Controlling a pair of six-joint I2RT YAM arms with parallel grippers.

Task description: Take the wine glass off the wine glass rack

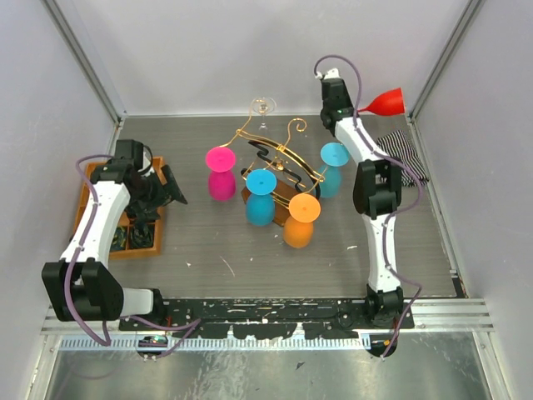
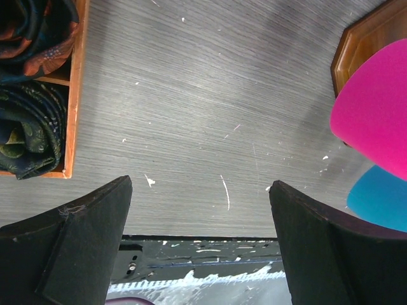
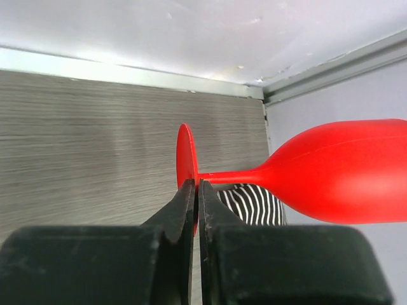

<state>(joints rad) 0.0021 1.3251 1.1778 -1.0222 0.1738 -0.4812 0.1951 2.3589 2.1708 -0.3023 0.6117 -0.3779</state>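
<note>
The wine glass rack, gold curly wire on a brown wooden base, stands mid-table. Magenta, blue, orange and light blue wine glasses hang upside down on it, and a clear one is at its far end. My right gripper is raised at the back right, off the rack. In the right wrist view it is shut on the foot disc of a red wine glass, which lies sideways in the air. My left gripper is open and empty over bare table, left of the magenta glass.
An orange compartment tray with rolled ties sits at the left, under the left arm. A black-and-white striped cloth lies at the back right below the red glass. Walls close in at the back and both sides.
</note>
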